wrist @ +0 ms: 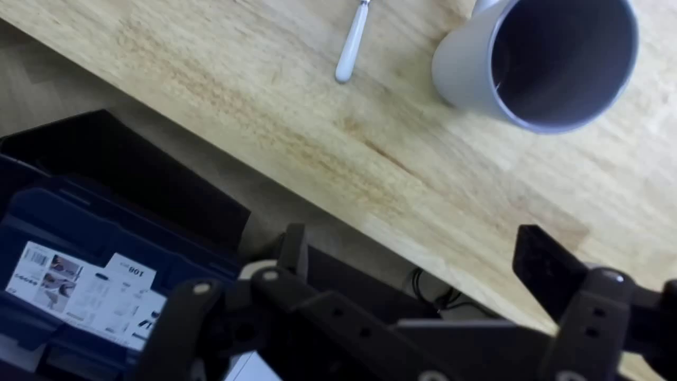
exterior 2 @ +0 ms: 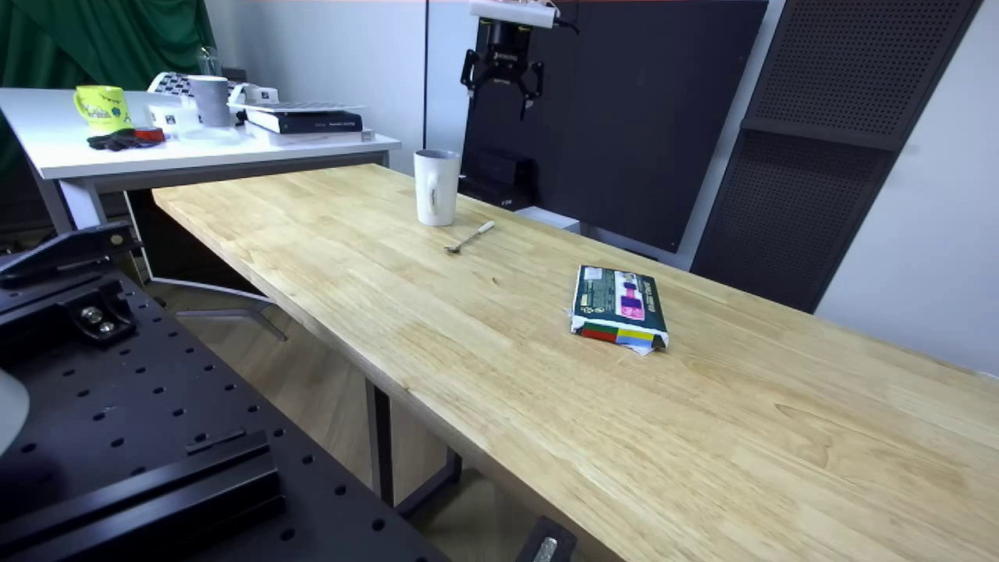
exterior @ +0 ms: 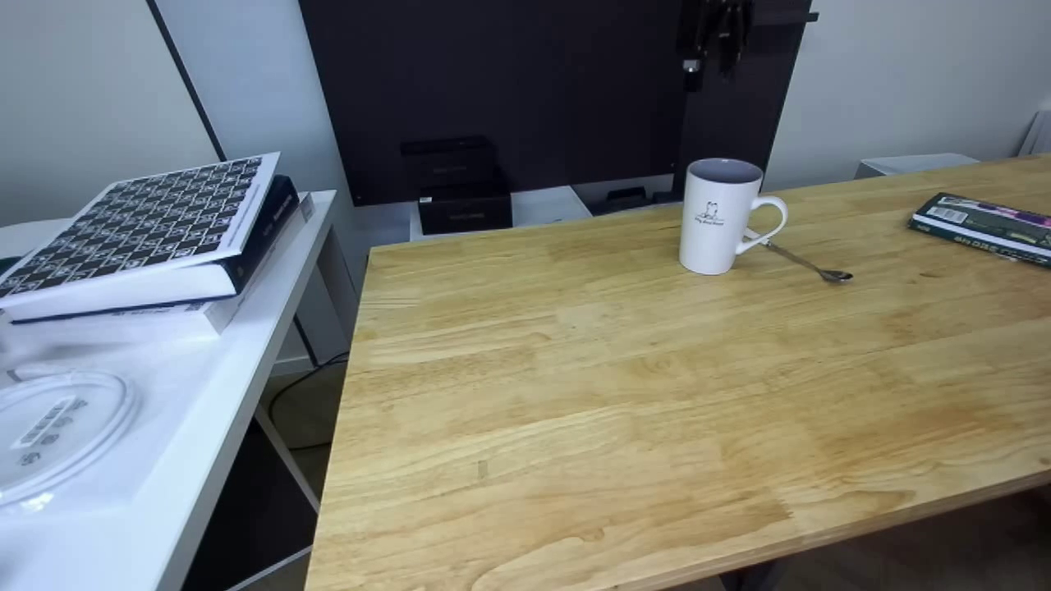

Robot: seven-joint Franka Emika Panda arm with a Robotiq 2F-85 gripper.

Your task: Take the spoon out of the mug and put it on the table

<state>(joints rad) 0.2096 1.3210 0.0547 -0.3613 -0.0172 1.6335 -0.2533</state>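
While the gripper (exterior 2: 499, 97) hangs higher than the mug (exterior 2: 439, 195), its fingers (wrist: 550, 272) stand wide apart in the wrist view, one at the left and one at the right. The edge of the table (wrist: 296, 127) runs diagonally between them there. The spoon (wrist: 353, 45) rests on the table, near the mug but apart from it, and well apart from the fingers. In the wrist view, its white handle appears beyond the gap between the fingers, near the top edge; the remainder is cut off. The mug stands upright on the table, beyond the finger at the right of that view. In both exterior views, the spoon lies lower than the fingers. A dark green pack (exterior 2: 620, 300) lies on the table, farther from the fingers than the spoon is. Past the table's edge, left of the fingers in the wrist view, a dark blue case (wrist: 127, 227) carries printed labels (wrist: 84, 288).
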